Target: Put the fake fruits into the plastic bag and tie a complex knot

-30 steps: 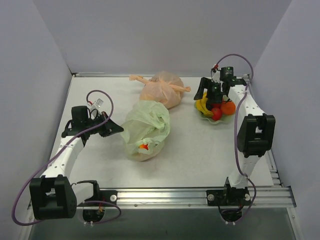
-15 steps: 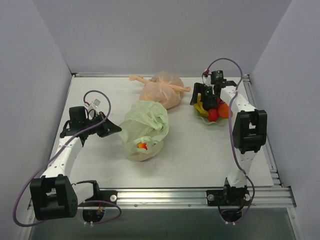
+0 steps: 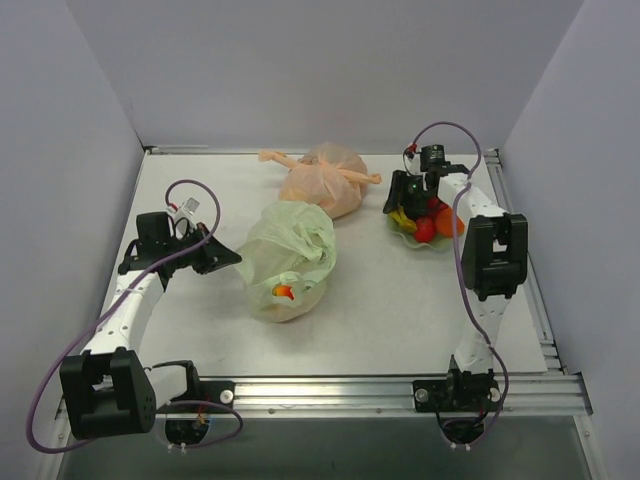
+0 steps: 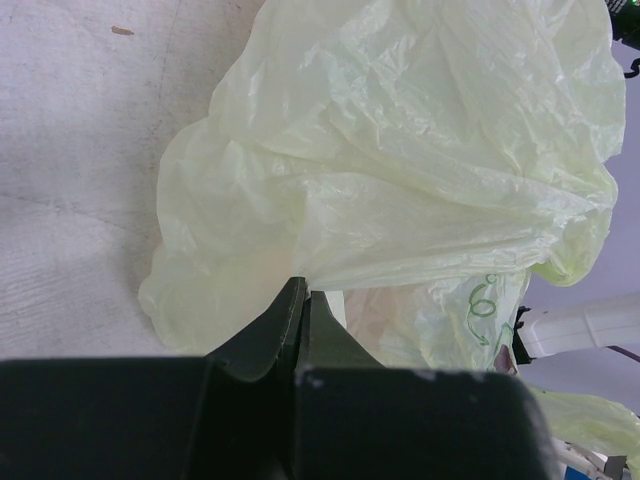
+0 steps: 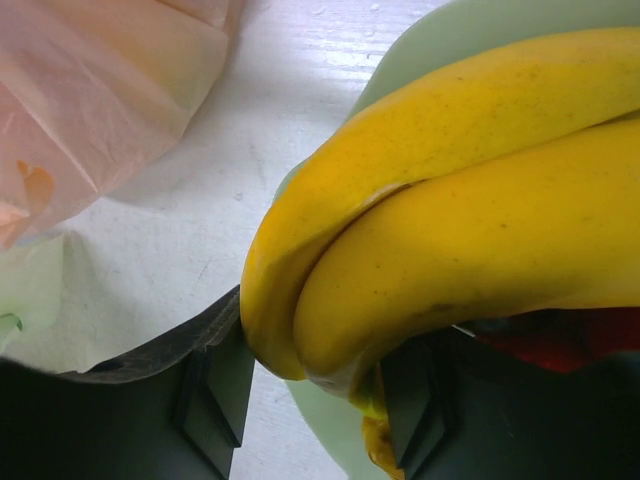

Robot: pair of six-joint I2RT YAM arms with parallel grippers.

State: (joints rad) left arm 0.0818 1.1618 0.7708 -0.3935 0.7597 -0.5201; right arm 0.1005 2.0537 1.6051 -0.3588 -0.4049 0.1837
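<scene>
Tip: close right hand (image 5: 310, 392) snug round bananas (image 5: 450, 200) (straddling them, can't tell if gripped yet) before lifting, left hand (image 4: 300, 296) clamped on plastic bag (image 4: 400, 150).

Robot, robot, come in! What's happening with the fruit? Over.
Left gripper shut on the green bag. Right gripper clamped on the bananas, in the dish. Peach bag close by, not blocking.

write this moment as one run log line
left gripper: jaws shut on plastic bag edge | right gripper: jaws shut on bananas in dish | one fruit inside bag
</scene>
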